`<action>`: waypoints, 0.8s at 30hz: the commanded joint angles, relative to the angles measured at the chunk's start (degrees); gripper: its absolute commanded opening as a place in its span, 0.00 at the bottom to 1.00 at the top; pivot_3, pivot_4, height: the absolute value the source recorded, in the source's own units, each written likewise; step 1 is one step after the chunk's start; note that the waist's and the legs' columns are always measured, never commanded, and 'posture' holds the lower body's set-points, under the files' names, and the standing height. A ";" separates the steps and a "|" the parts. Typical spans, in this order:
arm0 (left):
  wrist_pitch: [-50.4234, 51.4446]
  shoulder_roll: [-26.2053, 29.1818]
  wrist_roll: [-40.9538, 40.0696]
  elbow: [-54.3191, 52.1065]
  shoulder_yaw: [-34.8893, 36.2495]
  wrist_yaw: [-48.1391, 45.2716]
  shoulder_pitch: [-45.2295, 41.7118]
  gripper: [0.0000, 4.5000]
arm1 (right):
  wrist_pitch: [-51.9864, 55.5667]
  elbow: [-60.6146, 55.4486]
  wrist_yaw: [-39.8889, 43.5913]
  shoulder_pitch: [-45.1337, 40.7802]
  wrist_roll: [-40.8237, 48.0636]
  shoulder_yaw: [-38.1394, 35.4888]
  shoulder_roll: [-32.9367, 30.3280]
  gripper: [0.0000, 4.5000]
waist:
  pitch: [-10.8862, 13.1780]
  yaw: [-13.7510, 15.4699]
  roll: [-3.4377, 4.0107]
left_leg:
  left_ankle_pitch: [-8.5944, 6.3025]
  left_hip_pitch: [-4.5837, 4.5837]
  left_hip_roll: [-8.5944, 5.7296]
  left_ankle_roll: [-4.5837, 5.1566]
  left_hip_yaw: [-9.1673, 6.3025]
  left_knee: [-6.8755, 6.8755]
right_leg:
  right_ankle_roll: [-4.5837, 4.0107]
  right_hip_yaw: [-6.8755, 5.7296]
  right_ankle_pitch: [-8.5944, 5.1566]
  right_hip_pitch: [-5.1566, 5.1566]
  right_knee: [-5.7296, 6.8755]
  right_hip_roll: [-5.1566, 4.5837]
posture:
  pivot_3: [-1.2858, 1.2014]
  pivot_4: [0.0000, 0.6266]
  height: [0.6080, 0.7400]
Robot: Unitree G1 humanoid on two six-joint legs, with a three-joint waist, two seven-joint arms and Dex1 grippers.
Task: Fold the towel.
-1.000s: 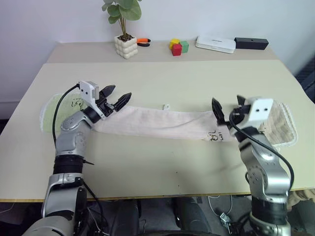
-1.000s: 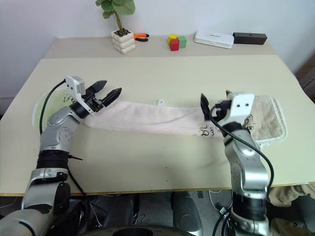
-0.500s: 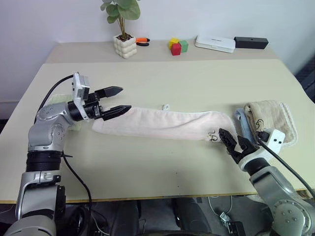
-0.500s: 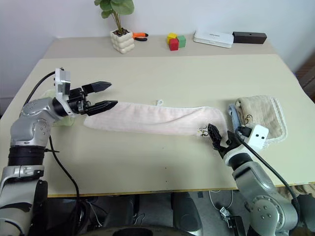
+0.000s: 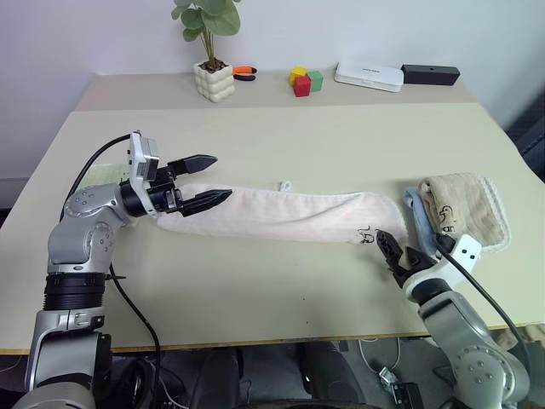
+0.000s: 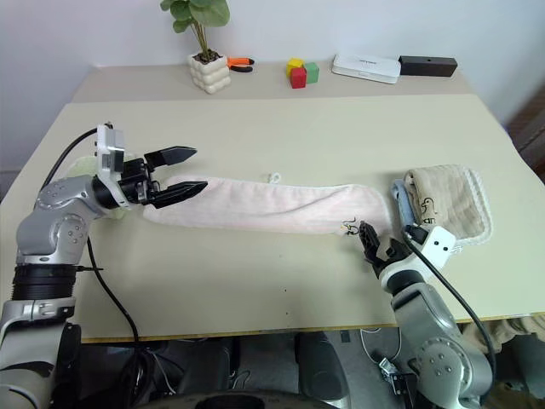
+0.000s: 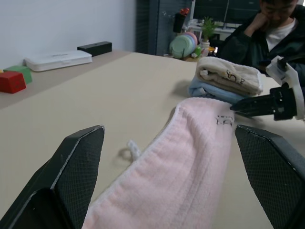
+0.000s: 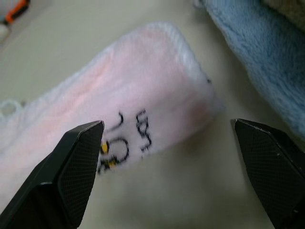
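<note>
Left eye view: the pale pink towel (image 5: 281,215) lies as a long strip across the middle of the counter (image 5: 281,136), running from nine to three o'clock. The left tool (image 5: 209,179) hovers wide open and empty over its nine o'clock end; the right tool (image 5: 393,252), also wide open and empty, sits right at its three o'clock end. Risk: closing there, the right tool may snag the stacked towels (image 5: 456,213) close beside it, or pinch only one layer.

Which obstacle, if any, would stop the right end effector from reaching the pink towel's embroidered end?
Probably none: the right end effector is open right at the towel's end, with nothing between.
</note>
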 commanded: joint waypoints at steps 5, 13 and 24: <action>0.39 0.49 -1.69 -2.87 1.43 1.74 0.59 1.00 | -3.57 8.38 1.50 -3.96 -2.65 1.80 0.74 0.70 | -0.05 -0.09 -0.09 | 0.00 0.01 0.01 0.00 0.01 -0.01 | 0.00 0.01 0.00 0.00 -0.01 0.01 | 0.52 0.24 1.00; 0.72 0.37 -1.97 -3.80 1.68 3.60 1.34 1.00 | -4.49 9.44 0.03 -7.07 -2.90 2.13 2.08 0.00 | -0.06 -0.70 -0.10 | 0.00 0.01 0.04 0.00 0.01 -0.06 | 0.10 0.01 0.06 -0.02 -0.01 0.04 | 0.52 0.24 1.00; 0.78 -0.10 -2.12 -2.02 1.72 4.12 0.37 1.00 | -7.74 3.51 13.11 -11.63 -15.91 11.91 -17.51 0.00 | 0.06 -0.49 0.10 | 0.00 -0.06 0.02 0.00 0.05 -0.11 | 0.12 0.03 0.05 -0.12 -0.03 0.04 | 0.52 0.24 1.00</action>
